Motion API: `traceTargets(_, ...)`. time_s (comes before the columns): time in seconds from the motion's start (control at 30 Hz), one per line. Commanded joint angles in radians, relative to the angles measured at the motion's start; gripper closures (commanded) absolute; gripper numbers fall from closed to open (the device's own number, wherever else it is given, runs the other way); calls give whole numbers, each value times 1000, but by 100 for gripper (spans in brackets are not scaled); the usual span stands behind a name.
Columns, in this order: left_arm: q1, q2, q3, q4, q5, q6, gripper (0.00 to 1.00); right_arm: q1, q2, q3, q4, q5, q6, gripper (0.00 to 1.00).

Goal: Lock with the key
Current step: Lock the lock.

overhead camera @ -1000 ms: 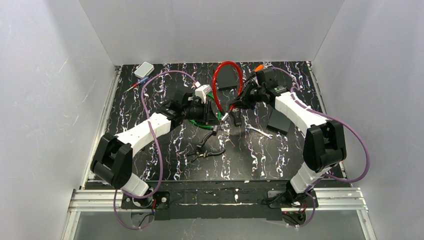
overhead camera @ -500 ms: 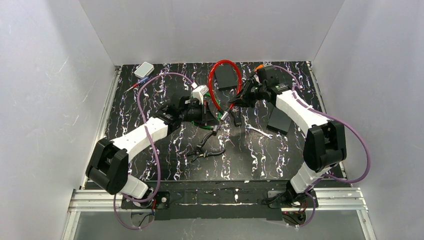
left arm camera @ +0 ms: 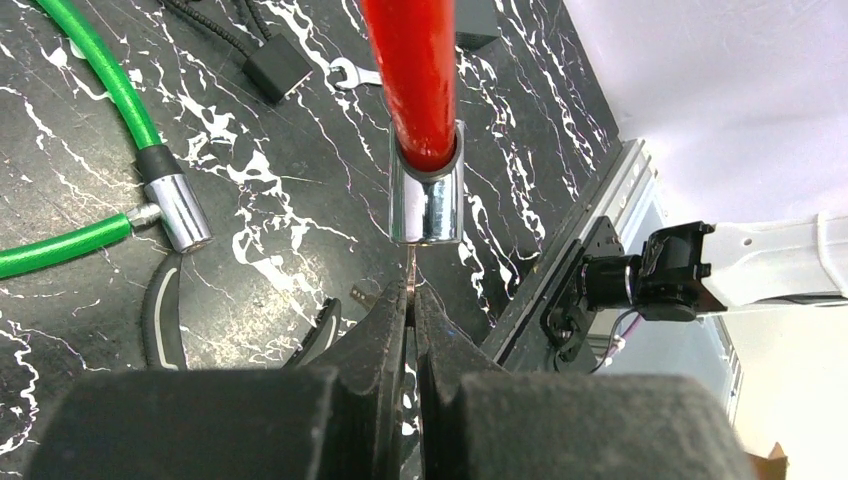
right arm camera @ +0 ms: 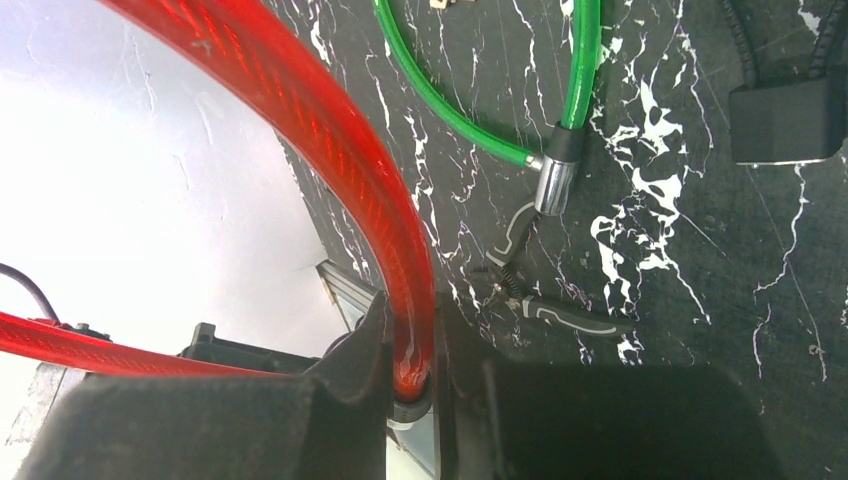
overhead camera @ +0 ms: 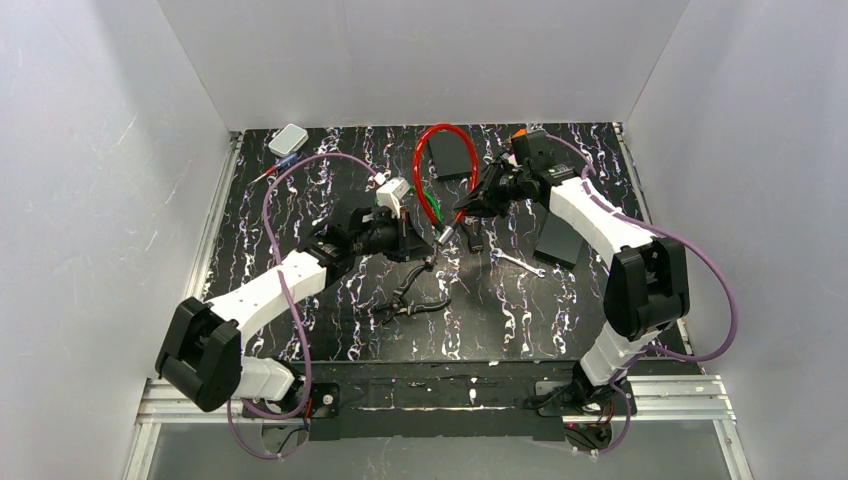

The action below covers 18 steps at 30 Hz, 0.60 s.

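Observation:
A red cable lock (overhead camera: pixel 440 135) arches above the table, and my right gripper (right arm camera: pixel 408 310) is shut on the cable just above one end. The lock's chrome cylinder (left arm camera: pixel 425 195) hangs at that same end, right in front of my left gripper (left arm camera: pixel 411 295). That gripper is shut on a thin key blade (left arm camera: pixel 411 265) that runs up into the bottom of the cylinder. From the top view, the left gripper (overhead camera: pixel 420 243) sits just left of the cylinder (overhead camera: pixel 449 234), with the right gripper (overhead camera: pixel 478 205) to the upper right of it.
A green cable lock (left arm camera: pixel 100 75) lies on the marbled table beside the red one. Pliers (overhead camera: pixel 415 300) and a wrench (overhead camera: pixel 520 263) lie nearer the front. Black boxes (overhead camera: pixel 452 155) (overhead camera: pixel 557 240) and a white box (overhead camera: pixel 288 140) stand further out.
My left gripper has closed on the key at the cylinder, and the left arm has swung its elbow out leftward. The red loop has shifted slightly left. The right arm has barely moved.

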Motion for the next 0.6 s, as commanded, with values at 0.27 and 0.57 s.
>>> traceTargets(0.27,-66,-132,-143,-194,7,-14,100,-81,15,153,120,163,-8,99)
traceTargets(0.57,-86,-127,-147,-218,21,-44,100,-81,18,196,159,162,-46,99)
